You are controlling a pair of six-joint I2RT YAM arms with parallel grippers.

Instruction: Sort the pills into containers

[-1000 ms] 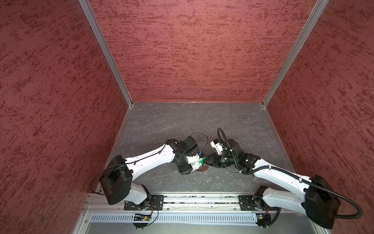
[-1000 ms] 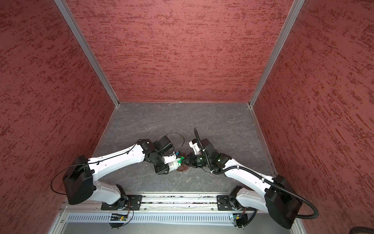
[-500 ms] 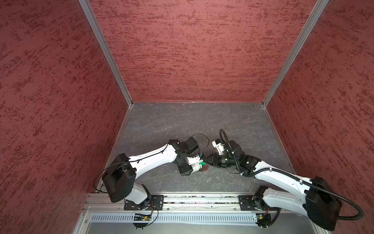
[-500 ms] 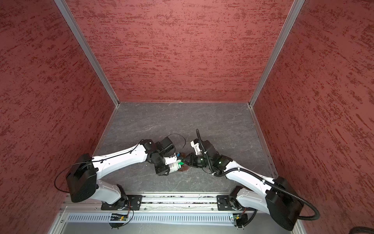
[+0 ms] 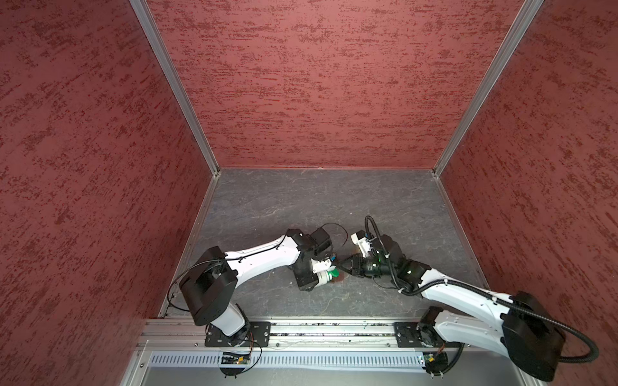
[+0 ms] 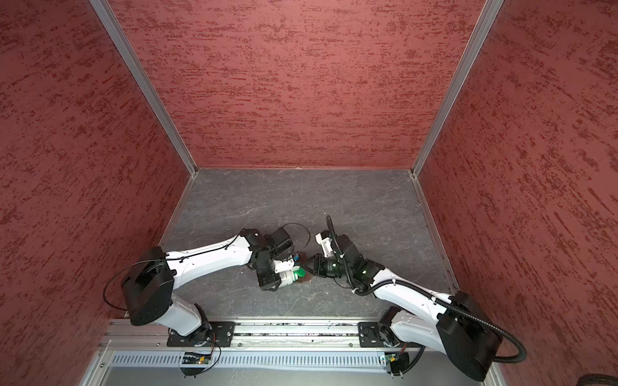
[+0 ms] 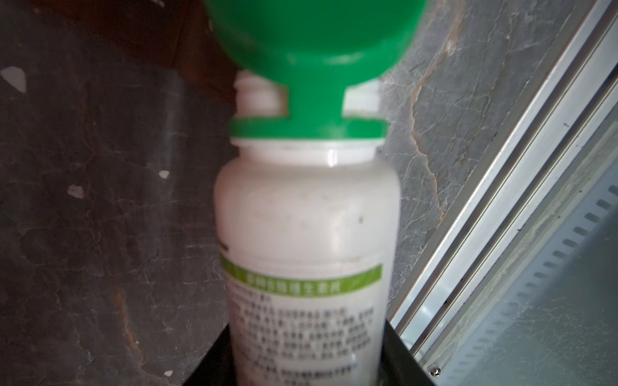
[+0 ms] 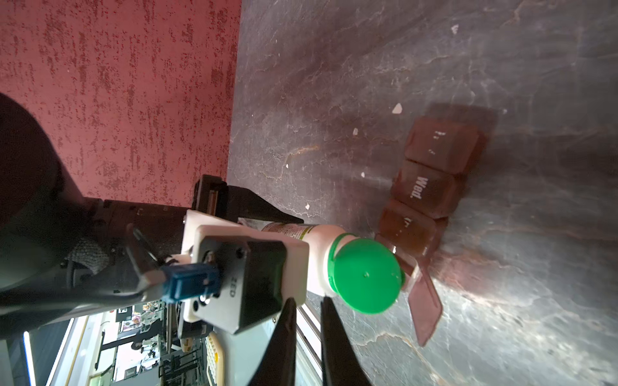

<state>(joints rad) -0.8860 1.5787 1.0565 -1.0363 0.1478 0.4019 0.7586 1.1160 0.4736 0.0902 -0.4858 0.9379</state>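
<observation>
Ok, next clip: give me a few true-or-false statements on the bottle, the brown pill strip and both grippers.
1. The left gripper holds the white bottle. True.
2. The bottle's green cap is closed. False: it is flipped open, hanging by its strap.
3. Every lid on the brown container strip is shut. False: the cell nearest the cap has its lid swung open.
4. The right gripper holds nothing. True.
5. One cell lid reads "Wed." True.

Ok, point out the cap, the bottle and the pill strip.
cap point(image 8: 366, 275): right wrist view, middle of round face.
bottle point(image 7: 306, 214): left wrist view, body above label.
pill strip point(image 8: 426, 192): right wrist view, Wed. cell lid.
</observation>
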